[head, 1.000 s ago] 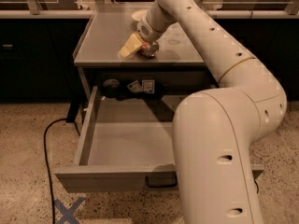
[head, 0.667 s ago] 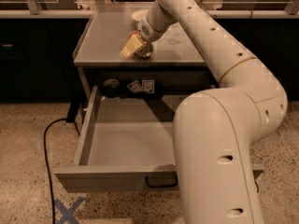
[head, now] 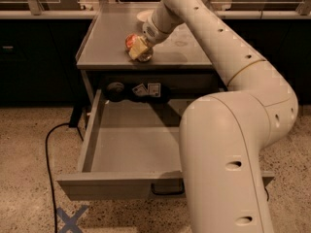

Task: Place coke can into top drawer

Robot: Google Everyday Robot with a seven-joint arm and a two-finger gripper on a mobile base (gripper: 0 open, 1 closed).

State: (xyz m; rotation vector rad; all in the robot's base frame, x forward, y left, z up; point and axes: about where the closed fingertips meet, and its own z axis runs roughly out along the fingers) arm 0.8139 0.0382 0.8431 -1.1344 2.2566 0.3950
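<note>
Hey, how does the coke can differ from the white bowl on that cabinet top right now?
The coke can is red; the white bowl is pale. The coke can sits near the front edge of the cabinet top, right at the gripper; the white bowl sits farther back, mostly hidden behind the arm. Both rest on the cabinet top, neither in the open top drawer.

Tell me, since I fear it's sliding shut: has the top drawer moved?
No. The top drawer's front stands as far out from the cabinet top as before; the gripper is at the coke can up there.
</note>
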